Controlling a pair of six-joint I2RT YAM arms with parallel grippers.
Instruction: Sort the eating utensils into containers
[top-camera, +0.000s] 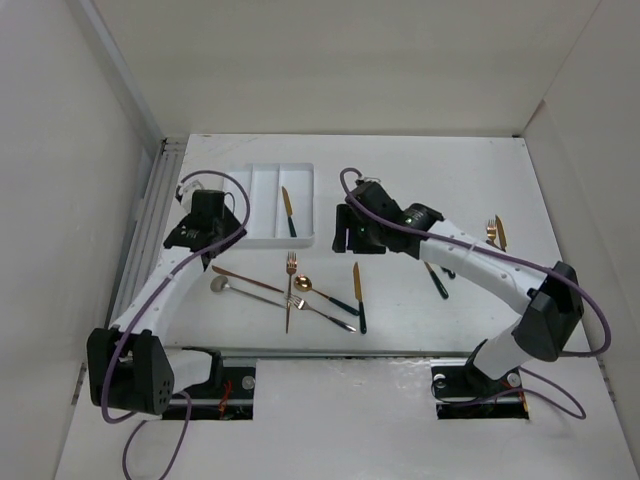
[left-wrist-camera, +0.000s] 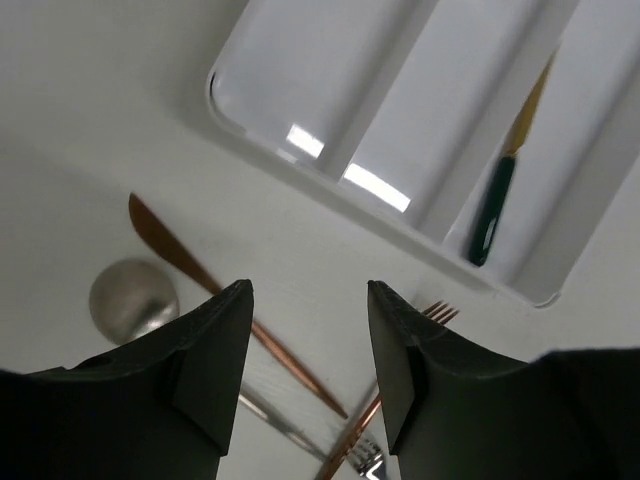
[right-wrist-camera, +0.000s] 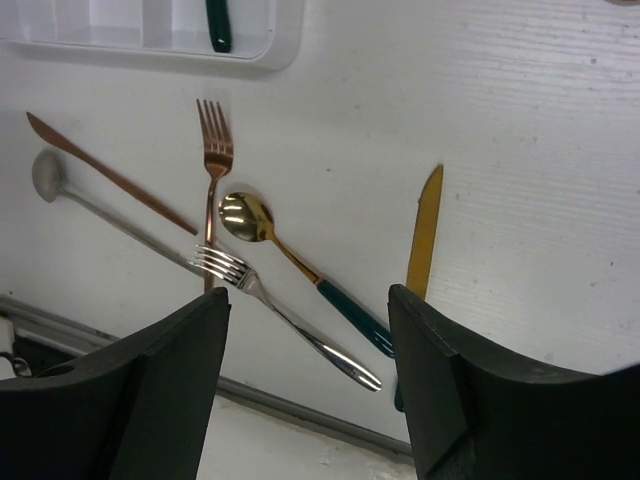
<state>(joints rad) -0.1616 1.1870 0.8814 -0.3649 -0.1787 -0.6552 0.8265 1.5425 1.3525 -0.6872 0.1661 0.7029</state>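
Empty, gaping, poised to pick: left gripper (left-wrist-camera: 310, 300), right gripper (right-wrist-camera: 310, 300); gold green-handled knife (top-camera: 288, 212) in white three-slot plastic tray (top-camera: 262, 243), three-o'clock slot (knife lane, presumably); loose metal cutlery (top-camera: 301, 284) at tray's six o'clock.

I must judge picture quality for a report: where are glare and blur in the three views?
Left wrist view: two glare patches inside the white tray, near its rim; the left end effector is dark and soft. Right wrist view: a highlight on the gold spoon, which is sharp; the right end effector is blurred. Top view: even light on the table, only faint shadows.
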